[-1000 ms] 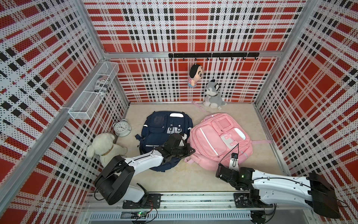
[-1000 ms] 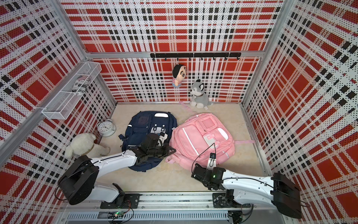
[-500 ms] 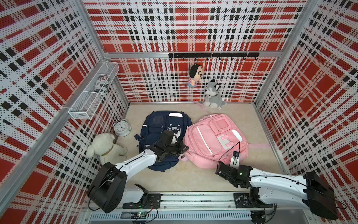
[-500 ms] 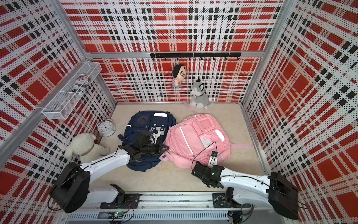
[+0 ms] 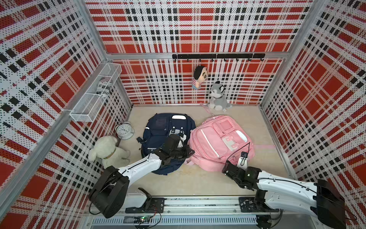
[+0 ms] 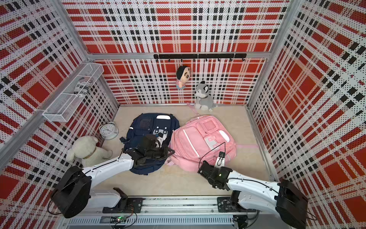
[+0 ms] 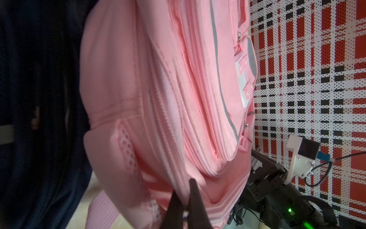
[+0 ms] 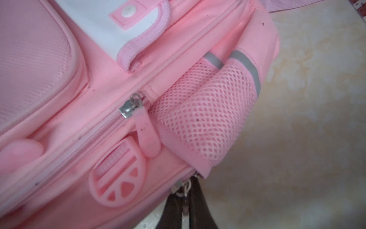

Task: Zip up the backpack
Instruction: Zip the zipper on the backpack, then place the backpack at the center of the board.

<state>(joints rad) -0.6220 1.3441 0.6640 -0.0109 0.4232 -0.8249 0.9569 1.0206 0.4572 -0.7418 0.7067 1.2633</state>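
Left wrist view: your left fingers (image 7: pixel 198 206) are pinched shut on the pink backpack (image 7: pixel 158 99), gripping its fabric. Right wrist view: your right fingers (image 8: pixel 201 210) are clamped on its zipper pull (image 8: pixel 185 190).

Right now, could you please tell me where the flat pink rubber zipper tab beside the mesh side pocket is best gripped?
Pinch the flat pink rubber tab near its rounded free end, across its two broad faces. It lies on the pink fabric backpack, hanging from the silver metal slider, so I would approach from the free end, the side away from the slider.
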